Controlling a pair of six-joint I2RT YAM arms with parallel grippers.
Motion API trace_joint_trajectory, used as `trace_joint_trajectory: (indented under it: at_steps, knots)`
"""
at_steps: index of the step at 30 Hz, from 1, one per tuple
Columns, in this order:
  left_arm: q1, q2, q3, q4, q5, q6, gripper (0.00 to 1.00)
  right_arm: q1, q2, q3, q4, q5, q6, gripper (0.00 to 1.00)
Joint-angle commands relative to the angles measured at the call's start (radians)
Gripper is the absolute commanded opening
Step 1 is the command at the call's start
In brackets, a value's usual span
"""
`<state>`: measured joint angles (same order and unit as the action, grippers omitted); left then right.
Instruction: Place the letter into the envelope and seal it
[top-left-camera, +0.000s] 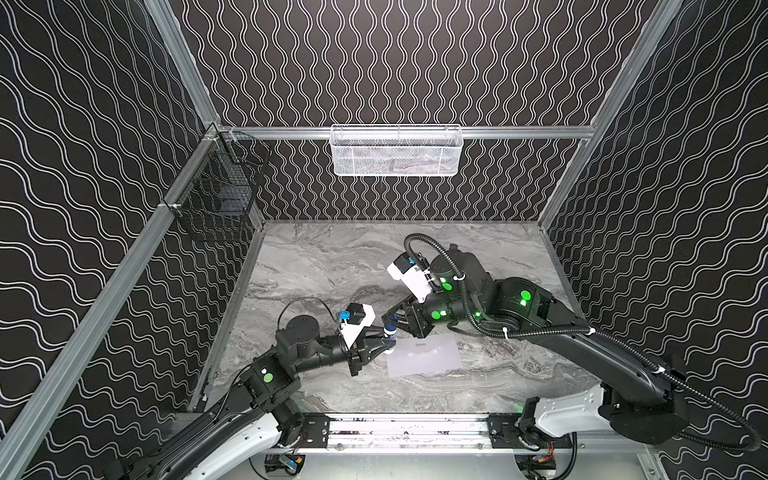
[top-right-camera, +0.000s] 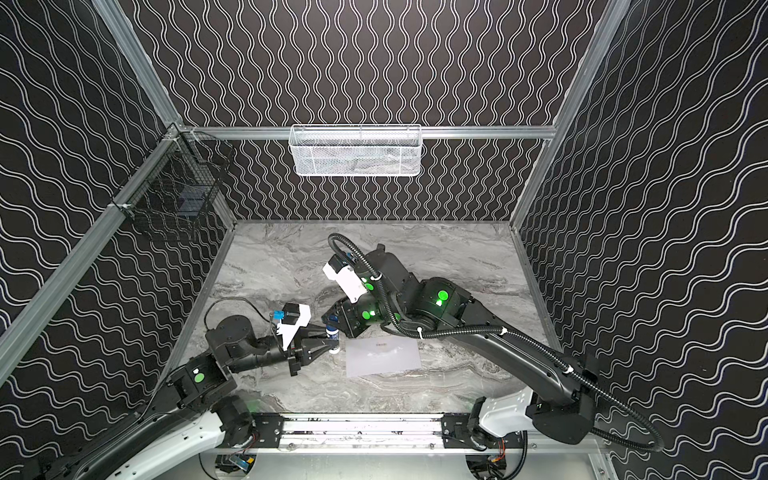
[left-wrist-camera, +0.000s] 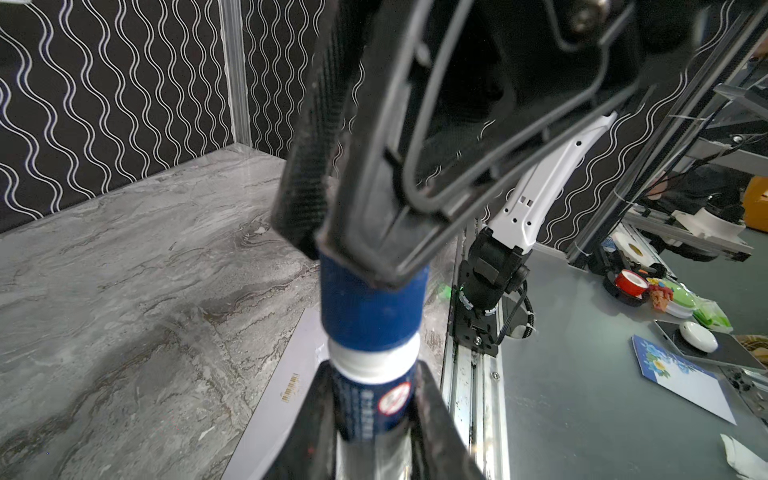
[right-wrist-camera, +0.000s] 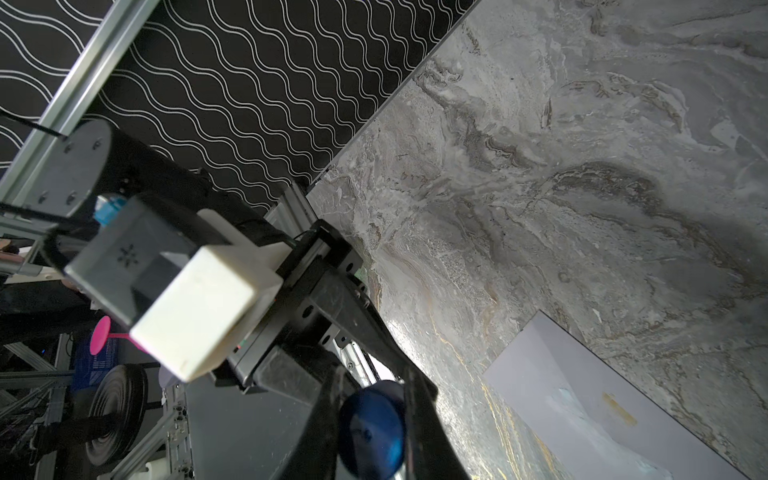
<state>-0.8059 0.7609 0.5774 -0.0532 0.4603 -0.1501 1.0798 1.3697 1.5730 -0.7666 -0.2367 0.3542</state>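
Clamping the glue stick (left-wrist-camera: 371, 409) by its tube, the left gripper (top-left-camera: 389, 339) faces the right gripper (top-left-camera: 391, 319), pinched on its blue cap (left-wrist-camera: 370, 307). The envelope (top-left-camera: 428, 357) lies flat at four o'clock beside them, contents hidden.

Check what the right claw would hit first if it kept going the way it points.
The blue cap of the glue stick: the right claw straddles it and looks closed on it. Beyond, roughly in line, sits the left claw gripping the stick's body; depth unclear.
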Motion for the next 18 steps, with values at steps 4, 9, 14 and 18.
trace_joint_trajectory:
  at_steps: [4, 9, 14, 18]
  knots:
    - [0.0, -0.005, 0.027, 0.087, -0.009, -0.022, 0.0, 0.005, 0.008, -0.017, -0.139, -0.049, -0.129, 0.12]
    - [0.0, -0.004, 0.019, 0.081, -0.02, -0.032, 0.0, 0.005, -0.001, -0.034, -0.185, -0.066, -0.177, 0.12]
    - [0.0, -0.001, 0.022, 0.073, -0.029, -0.036, 0.0, 0.003, -0.013, -0.072, -0.217, -0.084, -0.203, 0.11]
    - [0.0, 0.018, 0.034, 0.06, -0.027, -0.027, 0.0, -0.035, 0.03, -0.065, -0.25, -0.163, -0.163, 0.1]
